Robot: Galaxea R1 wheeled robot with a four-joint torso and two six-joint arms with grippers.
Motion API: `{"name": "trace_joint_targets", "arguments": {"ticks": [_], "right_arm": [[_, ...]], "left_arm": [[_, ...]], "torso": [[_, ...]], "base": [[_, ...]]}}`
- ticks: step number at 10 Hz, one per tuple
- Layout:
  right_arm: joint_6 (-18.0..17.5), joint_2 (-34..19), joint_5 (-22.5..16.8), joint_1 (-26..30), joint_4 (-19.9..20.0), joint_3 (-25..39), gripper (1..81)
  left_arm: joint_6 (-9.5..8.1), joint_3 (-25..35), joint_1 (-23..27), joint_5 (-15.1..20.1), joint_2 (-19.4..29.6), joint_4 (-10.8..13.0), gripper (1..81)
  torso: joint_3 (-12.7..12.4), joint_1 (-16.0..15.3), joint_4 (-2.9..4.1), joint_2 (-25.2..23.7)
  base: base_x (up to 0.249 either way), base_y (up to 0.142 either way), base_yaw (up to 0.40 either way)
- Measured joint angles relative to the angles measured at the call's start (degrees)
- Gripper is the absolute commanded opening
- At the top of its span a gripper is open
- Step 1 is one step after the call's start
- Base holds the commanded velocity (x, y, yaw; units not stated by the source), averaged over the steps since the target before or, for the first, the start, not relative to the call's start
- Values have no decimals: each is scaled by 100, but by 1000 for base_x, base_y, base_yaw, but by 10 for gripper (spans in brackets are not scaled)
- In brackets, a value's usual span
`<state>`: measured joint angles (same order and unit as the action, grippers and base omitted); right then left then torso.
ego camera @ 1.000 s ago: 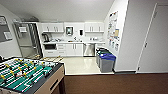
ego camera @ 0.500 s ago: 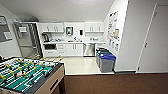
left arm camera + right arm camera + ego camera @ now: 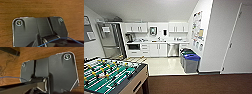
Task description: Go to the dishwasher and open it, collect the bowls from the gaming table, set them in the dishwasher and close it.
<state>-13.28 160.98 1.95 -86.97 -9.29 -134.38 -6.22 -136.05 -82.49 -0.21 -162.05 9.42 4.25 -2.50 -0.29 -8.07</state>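
The dishwasher is a steel-fronted unit, shut, built into the white cabinets of the kitchenette at the far end of the room, straight ahead and a few metres off. The bowls are out of view. In the left wrist view, the dark plate of my left arm hangs over brown wood. In the right wrist view, my right arm's plate hangs over the same wood.
A green table-football table stands close at my near left. A blue-lidded bin and a darker bin stand against the right wall before the dishwasher. Pale floor leads to the counter. A white door is on the right.
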Motion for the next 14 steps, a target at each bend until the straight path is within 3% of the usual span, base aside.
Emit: {"name": "trace_joint_targets", "arguments": {"ticks": [14], "right_arm": [[2,2,2,34,1,-2,811]], "left_arm": [[0,5,9,-20,2,0,811]], "torso": [[-2,0,0,2]], "base": [[131,0,0]]}}
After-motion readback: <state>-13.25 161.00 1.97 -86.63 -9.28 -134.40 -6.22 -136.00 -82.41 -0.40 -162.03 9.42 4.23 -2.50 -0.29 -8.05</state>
